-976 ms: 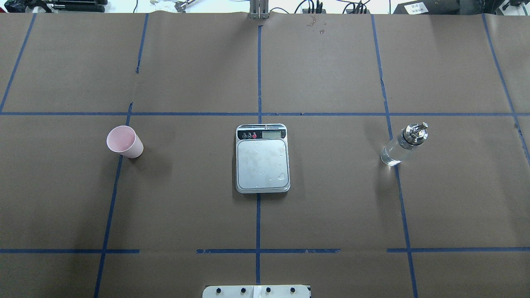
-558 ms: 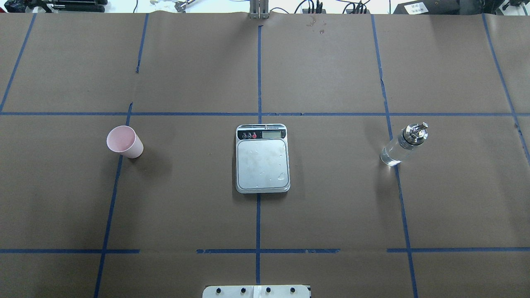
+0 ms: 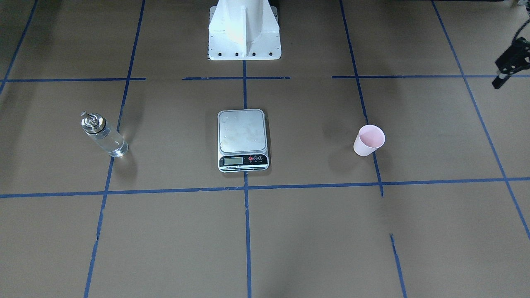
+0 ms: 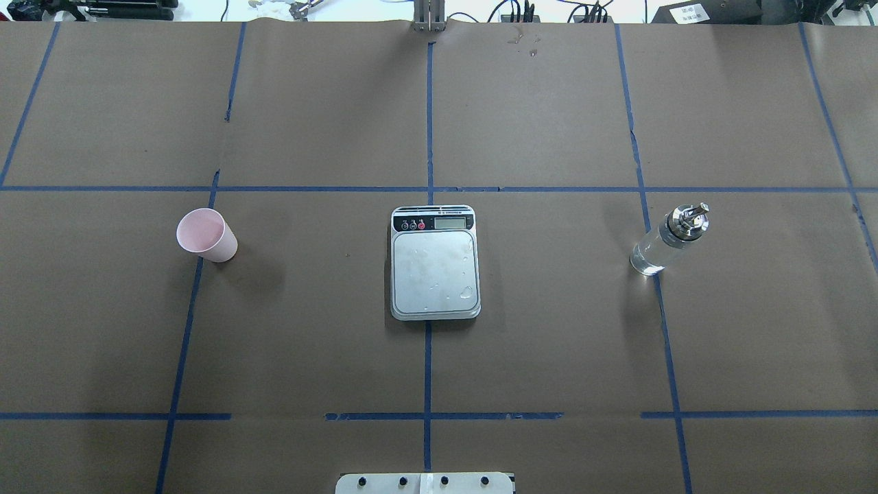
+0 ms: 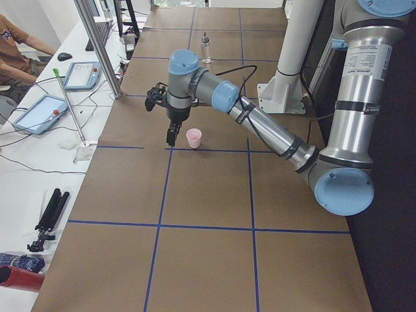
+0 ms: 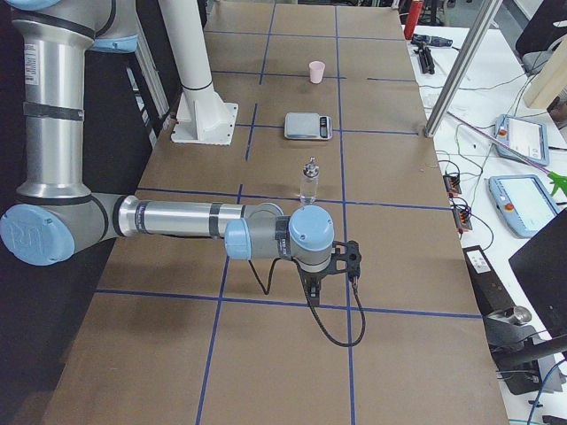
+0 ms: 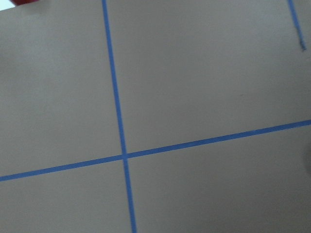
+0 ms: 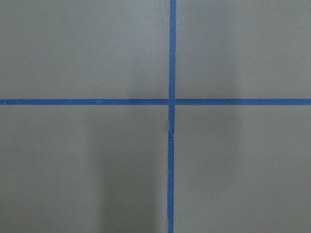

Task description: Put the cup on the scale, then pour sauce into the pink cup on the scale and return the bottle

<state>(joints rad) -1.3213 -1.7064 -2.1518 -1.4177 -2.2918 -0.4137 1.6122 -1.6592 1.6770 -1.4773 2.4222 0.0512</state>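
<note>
The pale pink cup stands upright on the table's left part, empty, and also shows in the front view. The scale lies at the centre with nothing on its platform but a few droplets. The glass bottle with its silver spout stands on the right and holds clear sauce. My left gripper hangs above the table beyond the cup, towards the left end; its black edge shows in the front view. My right gripper hangs beyond the bottle. I cannot tell whether either is open. Both wrist views show paper and tape, the left one also a bit of something red at its corner.
The robot's white base stands behind the scale. Brown paper with blue tape lines covers the table. A metal pole, tablets and cables lie along the operators' side. A person's arm shows there.
</note>
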